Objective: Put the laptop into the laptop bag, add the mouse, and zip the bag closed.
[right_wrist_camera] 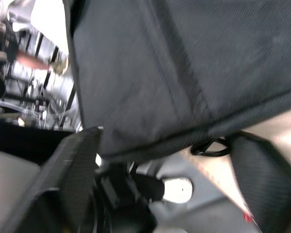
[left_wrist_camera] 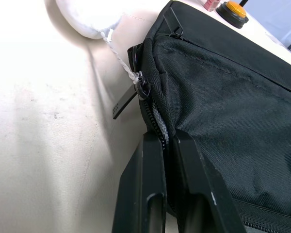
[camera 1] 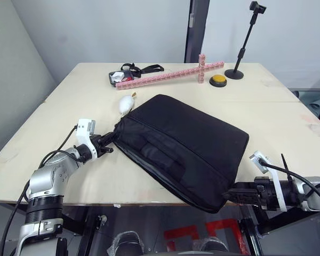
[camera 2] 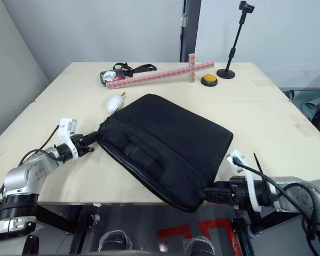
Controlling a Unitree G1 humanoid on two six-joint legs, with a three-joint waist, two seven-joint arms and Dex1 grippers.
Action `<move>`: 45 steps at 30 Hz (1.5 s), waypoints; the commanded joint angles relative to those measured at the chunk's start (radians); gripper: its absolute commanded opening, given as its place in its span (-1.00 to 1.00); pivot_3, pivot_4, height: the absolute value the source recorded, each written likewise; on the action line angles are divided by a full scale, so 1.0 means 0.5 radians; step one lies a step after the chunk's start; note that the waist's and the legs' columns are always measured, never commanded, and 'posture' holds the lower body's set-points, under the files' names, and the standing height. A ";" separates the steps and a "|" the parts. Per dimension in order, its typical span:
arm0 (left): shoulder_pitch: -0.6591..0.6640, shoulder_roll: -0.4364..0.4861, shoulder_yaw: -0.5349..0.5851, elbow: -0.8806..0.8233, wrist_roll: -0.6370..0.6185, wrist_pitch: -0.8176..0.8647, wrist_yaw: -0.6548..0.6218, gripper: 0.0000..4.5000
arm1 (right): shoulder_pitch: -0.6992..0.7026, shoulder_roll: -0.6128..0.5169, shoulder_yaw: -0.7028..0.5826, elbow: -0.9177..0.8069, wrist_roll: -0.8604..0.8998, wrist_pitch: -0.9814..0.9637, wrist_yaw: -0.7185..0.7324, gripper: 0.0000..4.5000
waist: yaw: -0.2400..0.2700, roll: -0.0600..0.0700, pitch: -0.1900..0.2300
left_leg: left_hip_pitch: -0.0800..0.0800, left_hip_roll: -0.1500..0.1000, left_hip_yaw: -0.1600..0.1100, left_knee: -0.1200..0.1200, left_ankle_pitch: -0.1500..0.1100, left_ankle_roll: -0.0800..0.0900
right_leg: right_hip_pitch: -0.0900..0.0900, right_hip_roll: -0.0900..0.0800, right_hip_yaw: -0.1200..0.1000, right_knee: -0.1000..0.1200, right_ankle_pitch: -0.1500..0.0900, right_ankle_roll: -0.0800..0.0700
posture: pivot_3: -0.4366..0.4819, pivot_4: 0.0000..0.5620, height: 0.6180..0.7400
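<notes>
Left wrist view shows the left gripper (left_wrist_camera: 167, 143) pinched on the laptop bag's (camera 1: 184, 146) zipper edge, while the right gripper (right_wrist_camera: 160, 160) spreads wide around its overhanging tabletop (camera 1: 266, 122) corner.

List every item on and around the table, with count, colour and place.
laptop bag: 1, black, table centre, near corner overhanging the front edge
plush toy: 1, white, beside the bag's far left corner
block strip: 1, pink, far side, with a short upright
button: 1, yellow on black, far right
stand: 1, black, far right
strapped device: 1, black and red, far left
table: 1, beige
left gripper: black, shut on the bag's left corner
right gripper: black, open around the overhanging corner
</notes>
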 commanded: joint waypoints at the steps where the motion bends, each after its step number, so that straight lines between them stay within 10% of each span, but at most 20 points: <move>1: 0.006 0.025 -0.030 -0.099 -0.030 -0.008 -0.024 -1.00 | -0.013 0.022 -0.090 -0.022 0.085 0.007 -0.043 0.16 | 0.001 0.000 0.000 | 0.000 0.000 0.000 0.000 0.000 0.000 | 0.000 0.000 0.000 0.000 0.000 0.000 | -0.05 -0.47 1.00; 10: 0.031 0.064 -0.056 -0.118 -0.055 0.021 -0.055 -1.00 | -0.042 0.011 -0.100 0.069 0.021 -0.065 -0.084 -0.99 | 0.002 0.000 0.000 | 0.000 0.000 0.000 -0.002 0.000 -0.001 | 0.000 0.000 0.000 -0.002 0.001 0.005 | -0.05 -0.47 1.00; 27: 0.585 0.285 0.120 -0.858 -0.468 0.445 -0.051 -1.00 | -0.623 -0.060 0.193 0.637 -0.396 -0.410 0.194 -0.99 | -0.022 0.001 -0.001 | 0.001 0.000 0.003 -0.001 0.001 0.000 | -0.001 0.000 0.001 -0.002 0.004 0.010 | -0.05 -0.47 1.00; 45: 1.138 -0.309 0.123 -1.422 -0.654 0.338 0.538 -1.00 | -0.971 -0.002 0.262 0.957 -0.562 -0.439 0.342 -0.99 | -0.021 0.001 -0.001 | 0.000 0.001 0.005 0.000 0.011 0.019 | -0.002 0.000 0.004 -0.003 0.004 0.010 | -0.05 -0.47 1.00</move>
